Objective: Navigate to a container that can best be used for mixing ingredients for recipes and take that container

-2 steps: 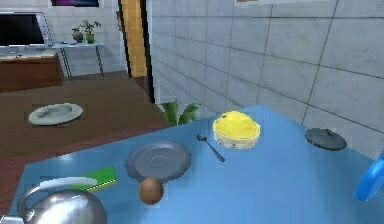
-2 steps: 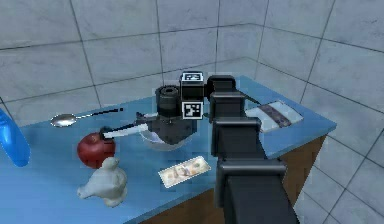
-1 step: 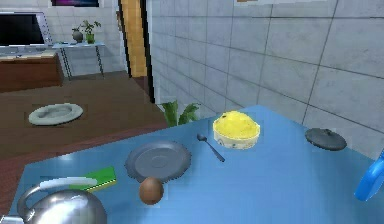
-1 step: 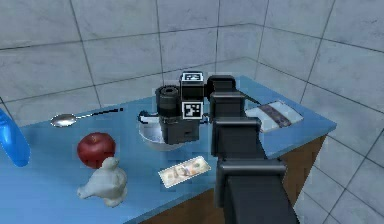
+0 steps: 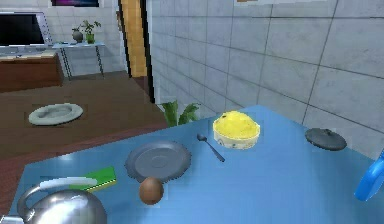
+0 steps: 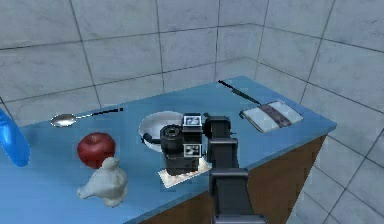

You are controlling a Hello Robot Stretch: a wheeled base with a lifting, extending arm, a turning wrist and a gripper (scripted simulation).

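Left to right in the arm side view: red apple [image 6: 96, 148] sits lower left, white bowl [image 6: 150, 124] is mid-frame on the blue counter [image 6: 310, 128], and the gripper [image 6: 175, 150] is right at it, lined up for a grab I'd guess, can't tell if it holds anything.

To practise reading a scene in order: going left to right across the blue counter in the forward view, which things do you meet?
Metal kettle → grey plate → spoon → yellow bowl → dark round lid → blue object at the right edge. The egg-like thing and the green item overlap others, so they are left out.
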